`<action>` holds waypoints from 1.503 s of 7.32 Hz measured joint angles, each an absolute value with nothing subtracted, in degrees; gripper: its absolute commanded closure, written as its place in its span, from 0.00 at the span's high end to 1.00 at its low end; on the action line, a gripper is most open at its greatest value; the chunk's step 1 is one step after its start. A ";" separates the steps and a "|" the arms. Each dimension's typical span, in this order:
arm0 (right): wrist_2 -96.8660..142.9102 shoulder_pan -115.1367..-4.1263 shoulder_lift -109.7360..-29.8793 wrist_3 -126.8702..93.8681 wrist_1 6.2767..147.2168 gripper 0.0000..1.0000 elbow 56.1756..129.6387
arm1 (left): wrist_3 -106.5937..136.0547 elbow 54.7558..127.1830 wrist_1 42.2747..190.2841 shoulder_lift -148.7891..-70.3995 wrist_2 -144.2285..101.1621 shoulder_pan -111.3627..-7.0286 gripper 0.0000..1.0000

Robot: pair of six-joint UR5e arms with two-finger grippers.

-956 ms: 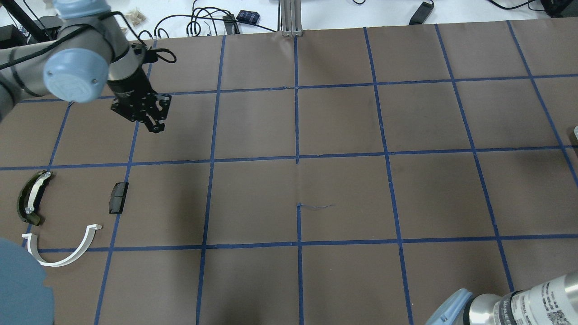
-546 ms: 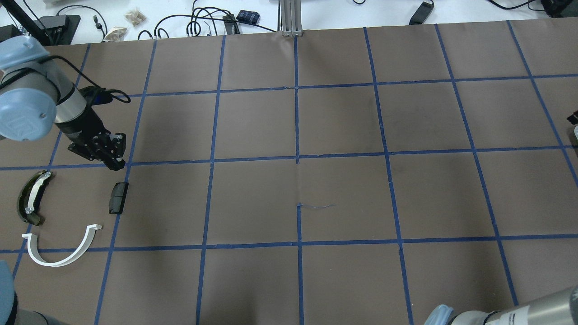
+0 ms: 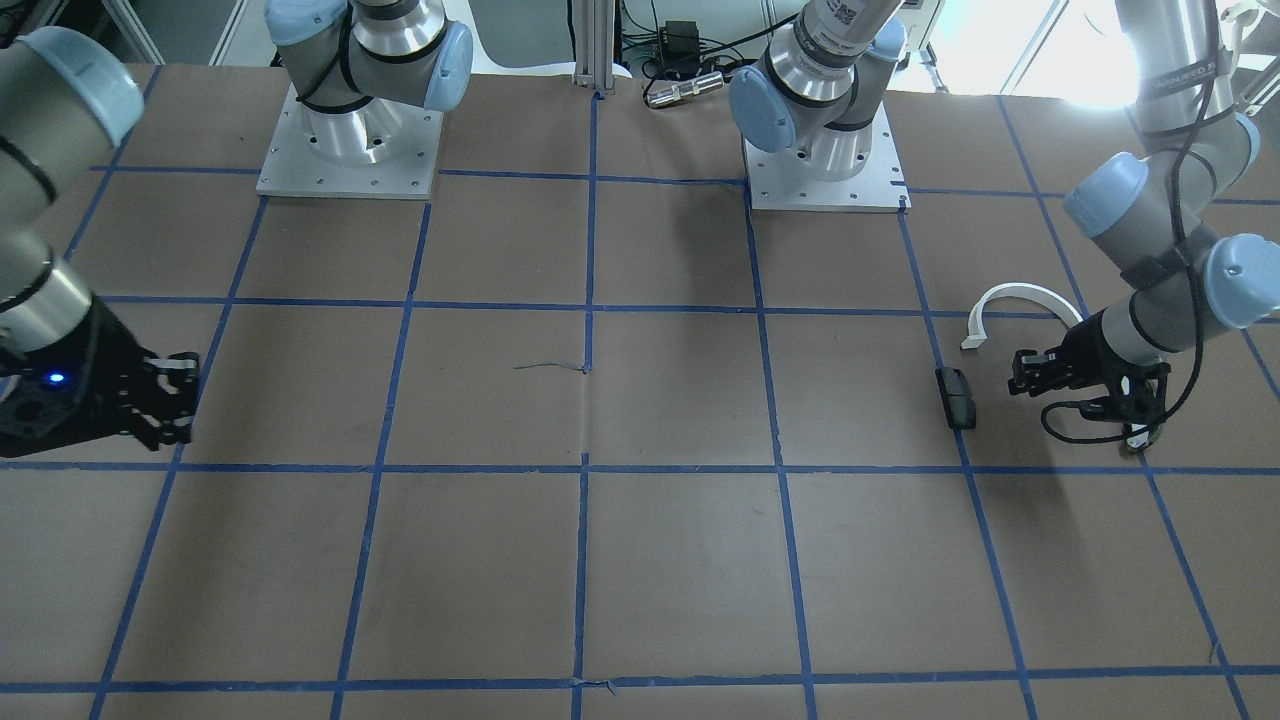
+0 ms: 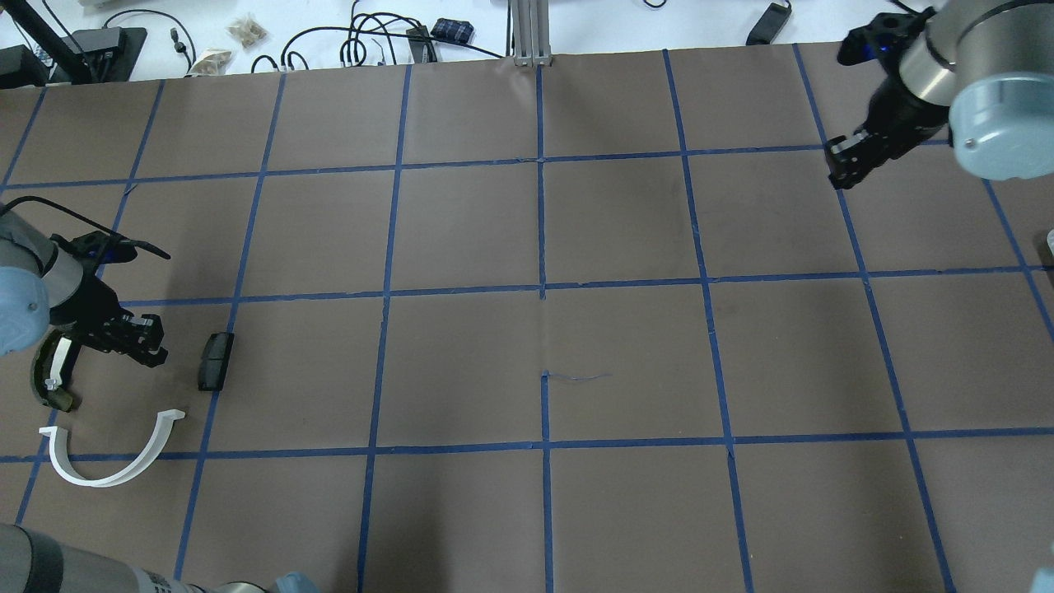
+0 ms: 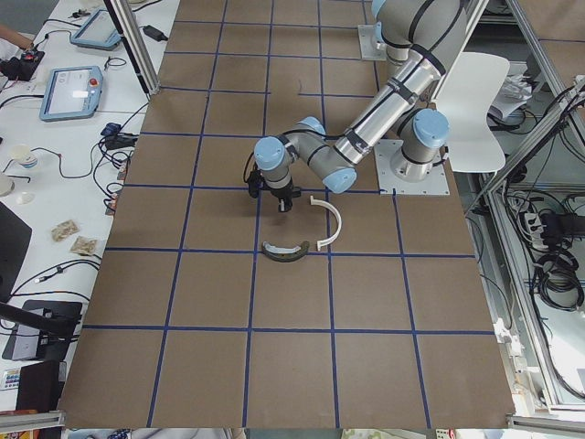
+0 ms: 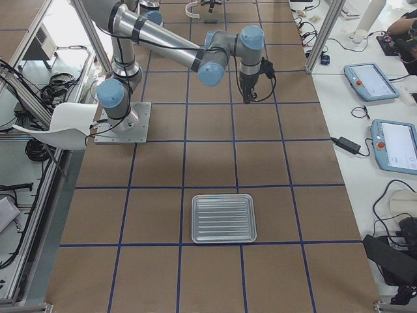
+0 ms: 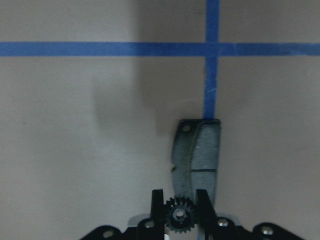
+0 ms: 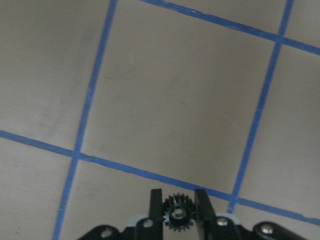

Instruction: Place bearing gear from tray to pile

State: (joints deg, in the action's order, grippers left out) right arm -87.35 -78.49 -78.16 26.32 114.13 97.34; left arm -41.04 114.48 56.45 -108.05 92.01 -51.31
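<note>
My left gripper point(image 4: 150, 346) is shut on a small black bearing gear point(image 7: 178, 220) and hangs low over the pile. The gear sits between the dark olive curved piece point(image 4: 48, 372) and the small black block point(image 4: 215, 360), which shows just ahead of the fingers in the left wrist view point(image 7: 196, 155). The white half-ring arc point(image 4: 111, 461) lies nearer the robot. My right gripper point(image 4: 846, 163) is shut on a second black gear point(image 8: 178, 215) above bare brown paper at the far right. The ribbed metal tray point(image 6: 223, 218) shows only in the exterior right view.
The table is covered in brown paper with a blue tape grid point(image 4: 542, 288). Cables and small items lie beyond the far edge point(image 4: 370, 37). Both arm bases stand on plates point(image 3: 350, 150) at the robot's side.
My left gripper has moved from the far left toward the robot and down to the pile. My right arm has swung from the near right corner to the far right.
</note>
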 measured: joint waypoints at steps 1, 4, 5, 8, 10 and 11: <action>-86.93 -84.45 -77.46 16.15 114.62 0.24 97.41 | -43.36 115.89 54.13 -108.75 91.98 -49.71 0.43; -87.01 -103.92 -68.59 -11.49 125.32 0.33 97.41 | -45.33 116.89 49.49 -109.15 93.11 -48.19 1.00; -87.44 -108.53 -64.30 -17.64 131.02 0.73 97.41 | -45.33 116.52 49.91 -108.36 93.43 -48.47 1.00; -93.28 -113.16 -59.24 -23.34 136.95 1.00 96.87 | -44.95 111.10 58.27 -105.01 93.47 -52.27 1.00; -94.92 -109.38 -63.72 -21.66 130.08 1.00 94.35 | -41.11 104.05 67.89 -103.38 93.15 -59.29 1.00; -94.86 -105.32 -67.44 -19.69 122.33 1.00 91.36 | -37.75 102.10 69.70 -103.15 92.68 -63.61 1.00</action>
State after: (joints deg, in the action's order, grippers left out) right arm -94.86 -105.32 -67.44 -19.69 122.33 91.36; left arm -37.75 102.10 69.70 -103.15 92.68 -63.61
